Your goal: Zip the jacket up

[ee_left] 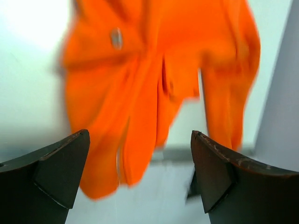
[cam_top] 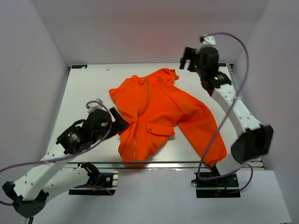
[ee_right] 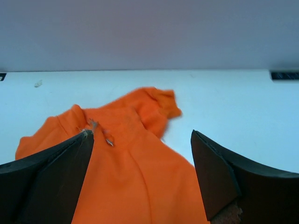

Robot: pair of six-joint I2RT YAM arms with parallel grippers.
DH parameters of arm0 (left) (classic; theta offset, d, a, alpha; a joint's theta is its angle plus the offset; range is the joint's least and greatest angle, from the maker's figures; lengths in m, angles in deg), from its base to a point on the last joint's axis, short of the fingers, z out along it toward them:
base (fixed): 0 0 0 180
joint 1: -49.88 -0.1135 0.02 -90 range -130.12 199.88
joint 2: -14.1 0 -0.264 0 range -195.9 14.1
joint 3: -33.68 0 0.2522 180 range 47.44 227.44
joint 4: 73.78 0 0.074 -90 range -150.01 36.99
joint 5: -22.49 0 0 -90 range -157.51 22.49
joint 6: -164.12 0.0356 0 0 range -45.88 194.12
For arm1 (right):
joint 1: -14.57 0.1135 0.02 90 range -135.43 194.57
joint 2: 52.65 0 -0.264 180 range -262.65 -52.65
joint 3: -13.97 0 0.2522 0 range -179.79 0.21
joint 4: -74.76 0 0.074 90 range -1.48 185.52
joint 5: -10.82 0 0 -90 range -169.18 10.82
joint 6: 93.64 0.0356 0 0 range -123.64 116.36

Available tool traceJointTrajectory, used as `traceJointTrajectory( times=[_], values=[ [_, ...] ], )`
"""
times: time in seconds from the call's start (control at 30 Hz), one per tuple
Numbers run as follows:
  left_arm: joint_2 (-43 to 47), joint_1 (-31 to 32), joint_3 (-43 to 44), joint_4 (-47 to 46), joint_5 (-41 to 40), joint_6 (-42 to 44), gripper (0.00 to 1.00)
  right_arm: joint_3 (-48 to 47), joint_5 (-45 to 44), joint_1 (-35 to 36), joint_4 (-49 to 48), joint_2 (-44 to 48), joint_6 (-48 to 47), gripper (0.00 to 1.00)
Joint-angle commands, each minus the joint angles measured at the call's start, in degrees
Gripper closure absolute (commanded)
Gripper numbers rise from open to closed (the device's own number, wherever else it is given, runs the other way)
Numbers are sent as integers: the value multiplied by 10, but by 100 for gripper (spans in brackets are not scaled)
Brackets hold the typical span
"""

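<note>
Left claw [ee_left: 140, 135]: fingers wide apart, empty; jacket [ee_left: 140, 84] just ahead.
Right claw [ee_right: 140, 135]: fingers wide apart, empty; raised, jacket ahead and below.
Surface [cam_top: 88, 88]: carries jacket, lying between both claws.

No legible text, brand, number or sign in any view. Dark strips [ee_right: 285, 75] at far corners of table [cam_top: 88, 91]: any print too small to read.

White arm links [cam_top: 236, 105], black joints [cam_top: 252, 142], purple cables [cam_top: 243, 45]
</note>
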State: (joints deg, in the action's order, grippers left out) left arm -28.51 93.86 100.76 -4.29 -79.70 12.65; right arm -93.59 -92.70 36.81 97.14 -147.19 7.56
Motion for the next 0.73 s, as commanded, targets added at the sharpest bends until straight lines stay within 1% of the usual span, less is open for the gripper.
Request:
traceJointTrajectory(
  times=[0.0,0.03,0.07,0.1,0.13,0.17,0.2,0.23,0.27,0.3,0.33,0.4,0.43,0.53,0.57,0.6,0.7],
  values=[
    [-47,-1,126,22,-244,29,2,131,-4,-60,65,110,93,11],
    [-70,-2,147,19,-262,39,2,210,4,-69,50,168,88,11],
    [-83,-4,165,8,-267,89,2,243,3,-73,41,195,87,11],
    [-97,-7,182,1,-261,110,2,270,-14,-76,45,216,94,11],
    [-136,-21,218,-4,-253,127,2,310,-14,-76,50,256,95,11],
    [-158,-34,237,-5,-244,157,2,325,-15,-76,67,274,97,11],
    [-180,-53,252,-11,-200,179,2,338,-17,-75,74,288,107,11],
    [-200,-104,268,-32,-171,194,2,359,-15,-76,79,314,110,11],
    [-231,-104,267,-33,-133,225,2,367,-10,-76,86,326,115,11],
    [-240,-169,262,-67,-97,236,2,373,-7,-76,95,335,120,11],
    [-248,-225,240,-106,-45,245,2,379,-2,-75,96,353,122,11],
    [-264,-285,219,-138,6,257,2,390,7,-75,102,368,115,11],
    [-269,-350,210,-163,81,260,2,391,4,-76,107,378,114,11],
    [-280,-437,171,-202,178,261,2,402,-3,-75,113,399,110,11],
    [-281,-439,157,-208,185,264,2,406,-5,-76,112,402,111,11],
    [-278,-459,152,-213,181,266,2,414,-6,-76,112,406,111,11],
    [-272,-460,140,-217,161,274,2,426,-3,-76,106,414,99,11]
  ],
)
